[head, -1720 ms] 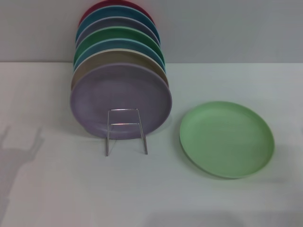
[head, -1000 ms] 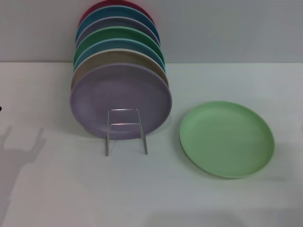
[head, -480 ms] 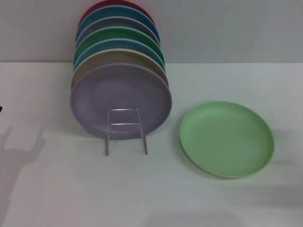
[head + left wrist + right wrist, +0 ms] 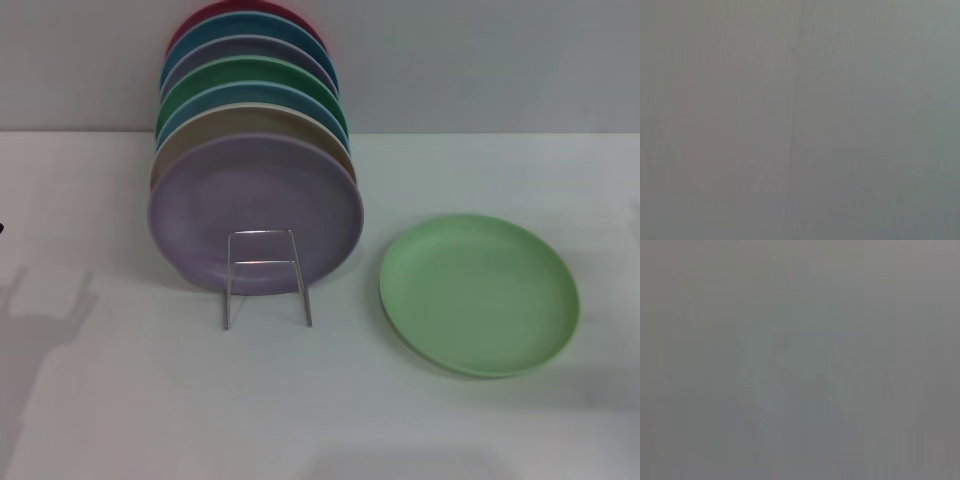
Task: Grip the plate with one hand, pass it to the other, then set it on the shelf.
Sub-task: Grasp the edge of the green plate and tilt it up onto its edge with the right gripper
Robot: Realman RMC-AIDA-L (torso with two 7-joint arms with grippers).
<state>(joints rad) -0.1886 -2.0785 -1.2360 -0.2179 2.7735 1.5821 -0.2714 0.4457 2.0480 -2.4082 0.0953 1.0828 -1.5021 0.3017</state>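
The plate (image 4: 479, 294), light mint green, lies flat on the white table right of the shelf, with nothing touching it. The shelf is a wire rack (image 4: 266, 262) holding several plates upright in a row, a lilac plate (image 4: 250, 195) at the front and a darker green plate (image 4: 250, 72) farther back. Neither gripper shows in the head view. A tiny dark speck (image 4: 1, 228) sits at the left edge; I cannot tell what it is. Both wrist views show only a plain grey surface.
The white table (image 4: 120, 400) stretches out in front of the rack and plate, and a grey wall (image 4: 480, 60) stands behind. A soft arm shadow (image 4: 45, 300) falls on the table at the left.
The shadow on the left of the table has shifted and changed shape. A dark speck has appeared at the left edge. The plates have not moved.
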